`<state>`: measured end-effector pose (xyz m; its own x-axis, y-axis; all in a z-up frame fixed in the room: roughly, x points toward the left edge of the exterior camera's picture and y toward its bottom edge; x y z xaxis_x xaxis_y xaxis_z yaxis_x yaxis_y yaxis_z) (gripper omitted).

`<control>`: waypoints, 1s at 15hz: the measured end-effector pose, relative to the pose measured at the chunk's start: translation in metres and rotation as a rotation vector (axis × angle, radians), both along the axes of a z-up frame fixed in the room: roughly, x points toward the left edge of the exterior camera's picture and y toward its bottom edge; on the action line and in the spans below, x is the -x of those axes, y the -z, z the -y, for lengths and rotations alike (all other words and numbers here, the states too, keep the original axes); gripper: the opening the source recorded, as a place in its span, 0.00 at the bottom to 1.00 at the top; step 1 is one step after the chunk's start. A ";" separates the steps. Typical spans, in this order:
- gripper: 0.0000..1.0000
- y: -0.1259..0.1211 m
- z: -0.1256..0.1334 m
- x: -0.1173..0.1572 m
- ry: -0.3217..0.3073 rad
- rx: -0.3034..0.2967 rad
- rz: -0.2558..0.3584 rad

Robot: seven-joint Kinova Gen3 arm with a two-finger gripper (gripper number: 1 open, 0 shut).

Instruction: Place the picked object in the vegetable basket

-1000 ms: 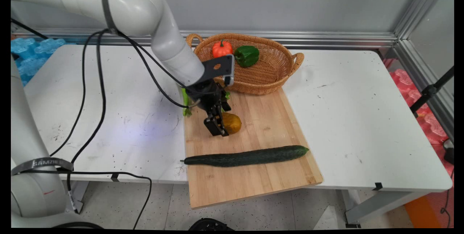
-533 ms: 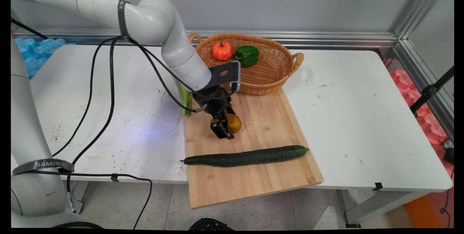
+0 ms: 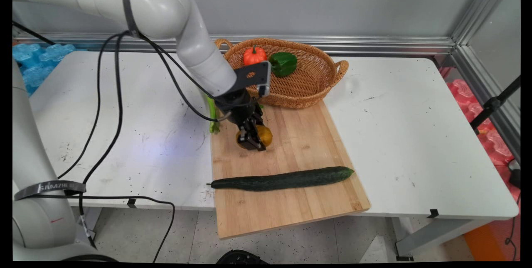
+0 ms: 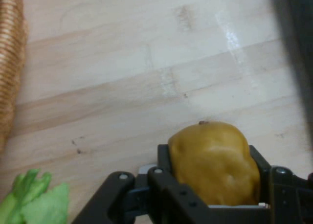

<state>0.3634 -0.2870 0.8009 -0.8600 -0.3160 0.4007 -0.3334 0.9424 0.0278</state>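
Here the gripper (image 3: 252, 141) has its fingers closed around a yellow-brown potato (image 4: 215, 163) over the wooden cutting board (image 3: 307, 135), with the cucumber (image 3: 282, 179) at five o'clock and the wicker basket (image 3: 309, 87) at one o'clock.

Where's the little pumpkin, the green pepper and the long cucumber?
pumpkin (image 3: 254, 55), main view, on its orange body, in the basket.
green pepper (image 3: 283, 63), main view, on its middle.
cucumber (image 3: 282, 178), main view, mid-length, on the board.

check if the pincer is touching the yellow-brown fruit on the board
Touching. The hand view shows the pincer closed on the yellow-brown fruit, a finger pressed against each side with no gap, above the cutting board.
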 end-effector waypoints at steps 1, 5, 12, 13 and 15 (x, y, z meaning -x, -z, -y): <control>0.00 -0.008 -0.001 -0.003 0.003 0.004 -0.005; 0.00 -0.044 -0.002 -0.012 -0.004 0.029 -0.033; 0.00 -0.110 0.010 -0.029 -0.180 0.103 -0.097; 0.00 -0.115 0.014 -0.030 -0.206 0.113 -0.102; 0.00 -0.125 0.026 -0.033 -0.271 0.142 -0.113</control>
<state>0.3964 -0.3132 0.9262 -0.6997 -0.4617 0.5452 -0.5751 0.8168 -0.0464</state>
